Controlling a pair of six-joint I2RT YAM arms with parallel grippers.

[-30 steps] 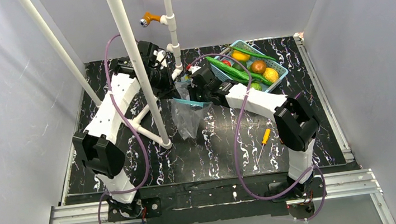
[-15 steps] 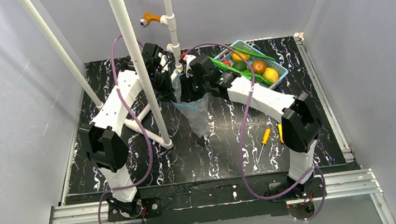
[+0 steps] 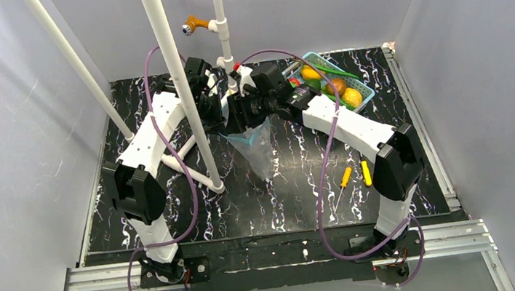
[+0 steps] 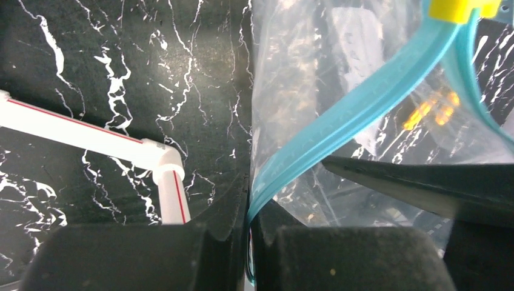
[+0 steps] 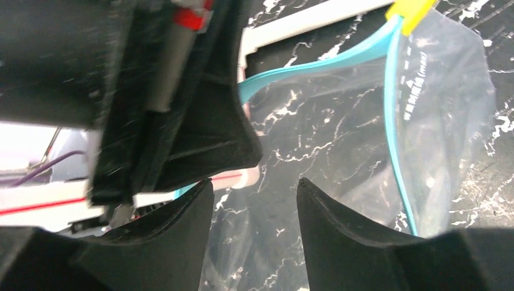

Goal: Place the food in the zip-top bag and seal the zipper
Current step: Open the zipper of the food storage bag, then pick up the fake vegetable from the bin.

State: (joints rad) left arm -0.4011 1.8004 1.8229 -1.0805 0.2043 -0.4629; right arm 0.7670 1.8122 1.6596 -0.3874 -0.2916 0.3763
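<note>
Teal zipper [image 4: 363, 103] stays pinched in the left jaws, the zip-top bag [image 3: 259, 149] hanging over the tabletop [image 3: 283, 201]. Right jaws have parted, empty, now at the bag's mouth, farther from the basket [image 3: 369, 92] holding the food [image 3: 336, 87].

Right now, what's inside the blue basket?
A yellow-orange fruit, a brown-orange fruit and a long green pod. The right arm covers only some of the basket's left part; a red, a yellow and a dark green item still show there.
</note>
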